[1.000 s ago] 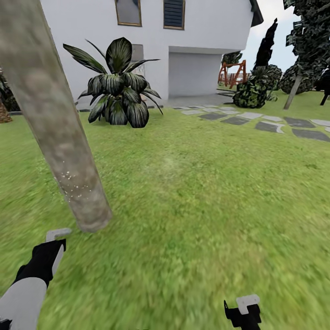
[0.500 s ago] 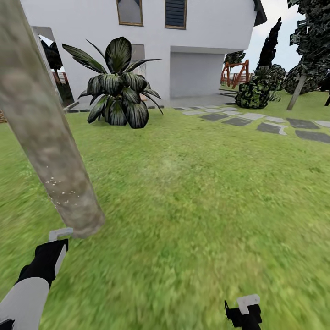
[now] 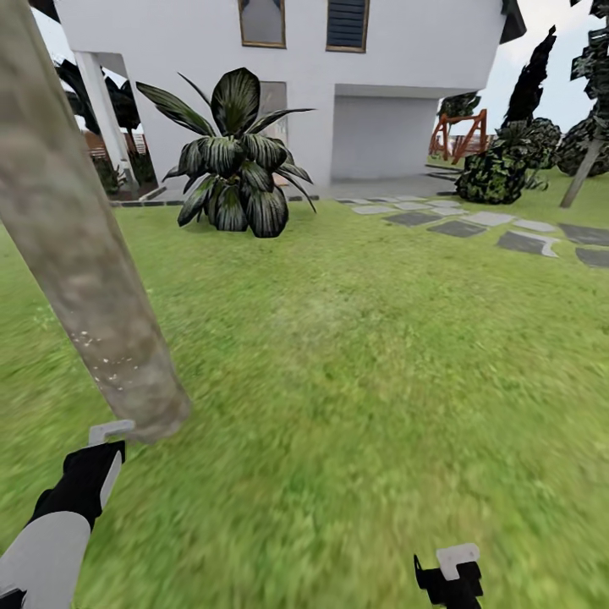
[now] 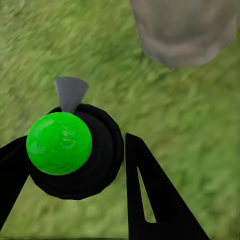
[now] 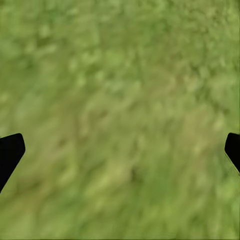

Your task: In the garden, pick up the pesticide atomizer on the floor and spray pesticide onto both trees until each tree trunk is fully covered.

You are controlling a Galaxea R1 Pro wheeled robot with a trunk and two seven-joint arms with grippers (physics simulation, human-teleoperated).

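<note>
Two claws: our left claw [image 4: 75,165] pinches the green-topped black atomizer [image 4: 59,143] near the speckled grey-brown tree trunk [image 3: 101,321]; our right claw [image 5: 120,150] hangs spread over grass [image 5: 120,100].

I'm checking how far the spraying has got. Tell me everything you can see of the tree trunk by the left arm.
The tree trunk is a thick, branchless column of mottled grey-brown bark that looks smooth. It leans, its top running out past the upper left of the head view, and its base stands in the grass just ahead of the left gripper. Tiny white specks of pesticide dot a small patch low on the trunk; the bark above looks bare. Nothing but grass touches it.
</note>
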